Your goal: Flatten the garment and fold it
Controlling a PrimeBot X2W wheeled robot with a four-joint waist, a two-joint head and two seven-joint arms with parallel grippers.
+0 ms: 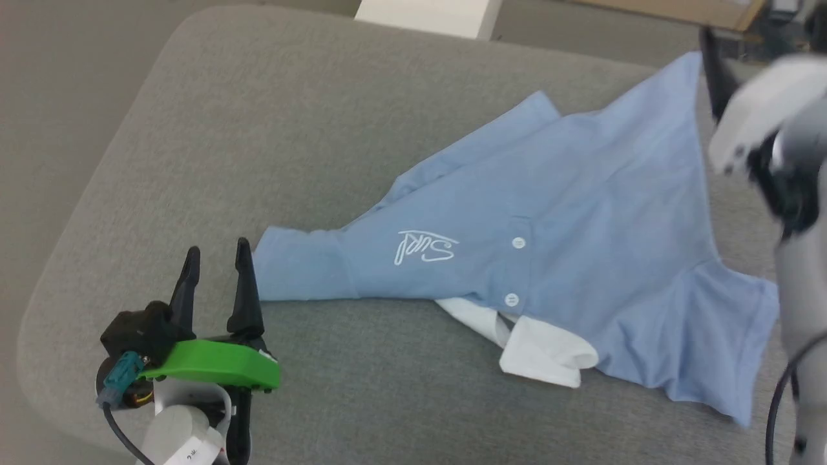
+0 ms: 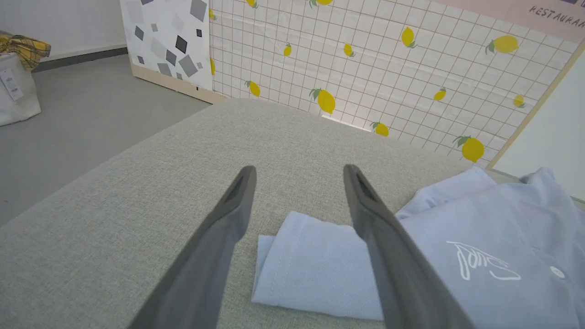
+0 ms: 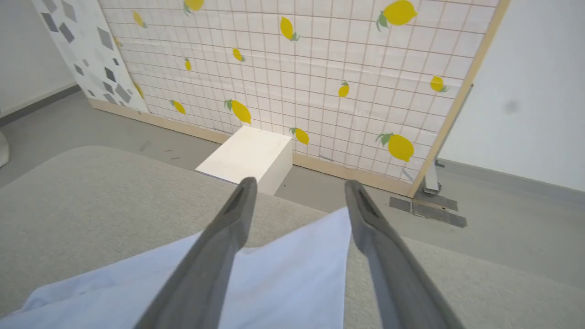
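The garment (image 1: 581, 213), a light blue polo shirt, lies front up and creased on the grey cushioned surface (image 1: 258, 129). Its white collar (image 1: 543, 352) is folded toward the near edge, and the white logo (image 1: 423, 247) and two buttons face up. My left gripper (image 1: 217, 247) stands open at the lower left, just short of the left sleeve (image 2: 315, 269), which shows between its fingers. My right gripper (image 3: 300, 182) is open over the shirt's far corner (image 3: 274, 283), and nothing is pinched. In the head view that arm is blurred, with one dark finger (image 1: 717, 81) by the corner.
A white box (image 3: 249, 155) stands on the floor beyond the far edge of the surface. A lemon-patterned grid panel (image 2: 388, 68) lines the back. A white bag (image 2: 13, 82) sits on the floor far off. Bare cushion spreads left of the shirt.
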